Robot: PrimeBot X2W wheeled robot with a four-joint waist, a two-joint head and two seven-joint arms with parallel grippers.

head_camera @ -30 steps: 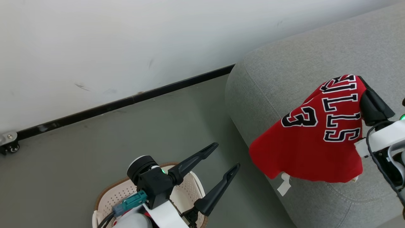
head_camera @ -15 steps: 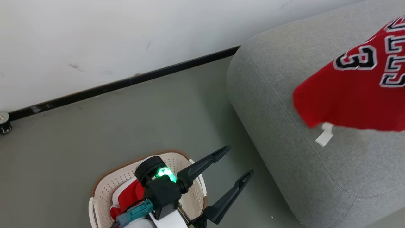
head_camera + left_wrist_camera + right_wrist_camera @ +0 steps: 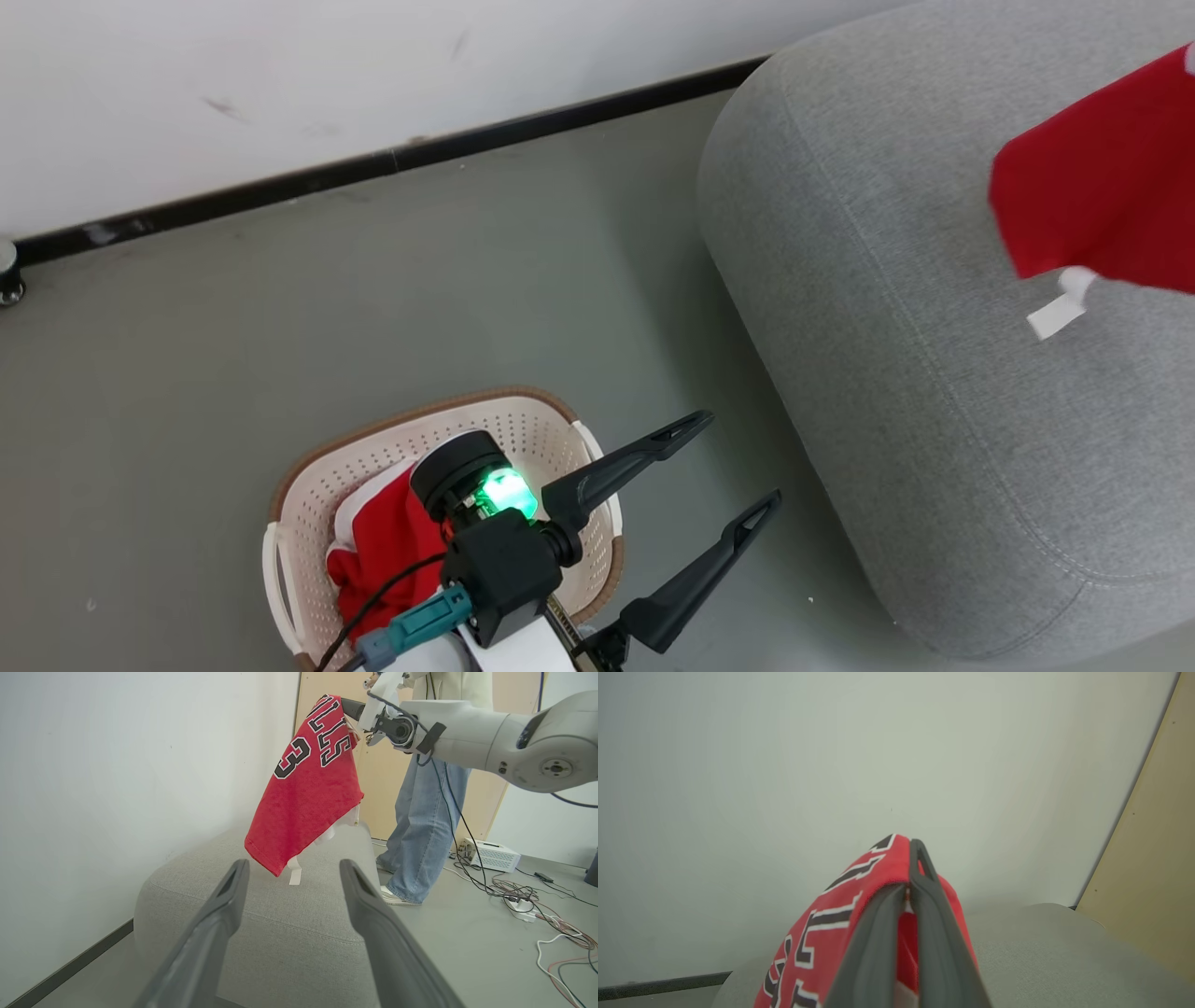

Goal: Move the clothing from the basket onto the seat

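The red jersey (image 3: 308, 793) with black lettering hangs in the air above the grey seat (image 3: 280, 924), pinched at its top by my right gripper (image 3: 350, 707). In the right wrist view that gripper (image 3: 908, 886) is shut on the jersey (image 3: 831, 924). In the head view the jersey's lower corner (image 3: 1102, 215) hovers over the seat (image 3: 887, 373). The cream basket (image 3: 308, 467) sits on the floor with red clothing (image 3: 387, 551) inside. My left gripper (image 3: 742, 459) is open and empty, between basket and seat.
A person in jeans (image 3: 425, 812) stands beyond the seat's far end. Cables (image 3: 514, 891) and a white box (image 3: 490, 854) lie on the floor there. The wall with its black skirting (image 3: 420, 154) runs behind the basket and seat.
The head camera has shifted and more of the basket shows. The right gripper has carried the jersey up and further over the seat. The left gripper stays open.
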